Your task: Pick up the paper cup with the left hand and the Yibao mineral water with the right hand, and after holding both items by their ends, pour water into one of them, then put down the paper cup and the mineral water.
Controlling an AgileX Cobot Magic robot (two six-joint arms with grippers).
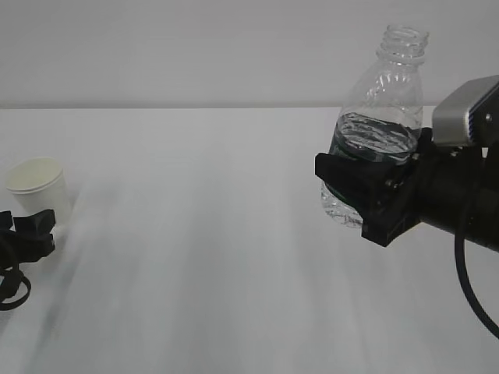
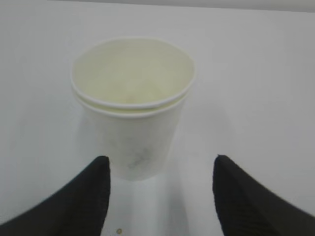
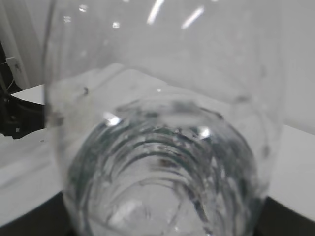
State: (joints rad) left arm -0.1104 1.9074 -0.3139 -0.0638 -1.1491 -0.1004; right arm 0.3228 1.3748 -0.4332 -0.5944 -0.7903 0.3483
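Note:
The white paper cup (image 1: 35, 183) stands upright on the table at the far left; its cream inside shows in the left wrist view (image 2: 132, 103). My left gripper (image 1: 30, 232) (image 2: 160, 158) is open, its fingertips (image 2: 96, 191) on either side of the cup's base, not closed on it. My right gripper (image 1: 360, 195) is shut on the lower body of the Yibao mineral water bottle (image 1: 382, 117) and holds it off the table, capless and leaning slightly right. The bottle, with water inside, fills the right wrist view (image 3: 162, 162).
The white table (image 1: 203, 257) spreads between the two arms, with a plain pale wall behind. A grey plate (image 1: 464, 113) sits on the right wrist. A black cable (image 1: 12, 284) loops below the left gripper.

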